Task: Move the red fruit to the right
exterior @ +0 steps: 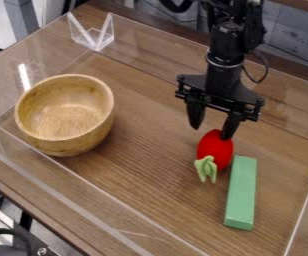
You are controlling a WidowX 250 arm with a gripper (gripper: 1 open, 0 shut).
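The red oval toy fruit with a light green leafy stem end (216, 152) was found on the light brown wooden tabletop (130, 180), in the right part of the camera view. Its green end was pointed toward the lower edge of the view. The long flat green rectangular block (241, 194) was noted just beside the fruit, toward the lower right. The black robot gripper (216, 115) was observed directly above the fruit in the view, with its fingers spread apart and one fingertip seen close to the fruit's upper edge. Whether that fingertip was touched by the fruit could not be determined. No grip on the fruit was seen. The round tan wooden bowl (65, 114) was recorded on the left part of the tabletop, well apart from the fruit. A small clear wire-like or plastic stand (93, 33) was noted near the upper left. Dark cables (10, 235) were seen at the lower left corner, beside the tabletop.
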